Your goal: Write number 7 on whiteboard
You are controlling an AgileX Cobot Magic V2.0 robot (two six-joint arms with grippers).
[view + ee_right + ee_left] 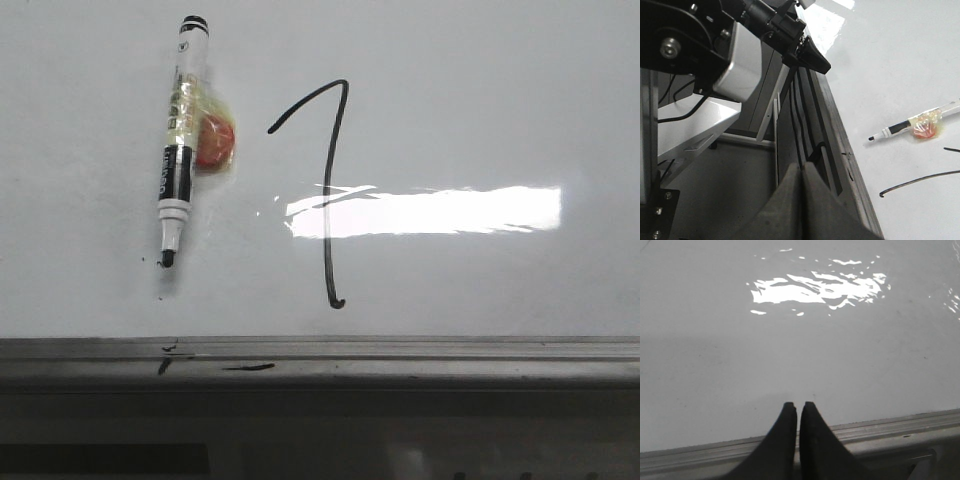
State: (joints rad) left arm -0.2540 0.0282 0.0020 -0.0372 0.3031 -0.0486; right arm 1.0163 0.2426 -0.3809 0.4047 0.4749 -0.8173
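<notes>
7: the 7 point(332, 190) is drawn in black near the middle of the whiteboard point(500, 90), with a slanted top stroke, a long stem and a small hook at the foot. It looks complete, so I judge the writing is done.
Marker: the marker point(178, 140) lies flat on the board, just left of the 7, uncapped, with its tip toward the rail point(400, 350). No gripper holds it, so it seems to be put down after use. A red and yellow lump point(213, 140) is taped to its side, maybe to give a better grip.
Left gripper: the left gripper point(798, 407) is low over the board's edge, its jaws pressed together on nothing.
Right gripper: the right gripper point(801, 167) is off the board, over the rail side, jaws closed and empty. Both arms seem drawn away so that the 7 is free to see.
</notes>
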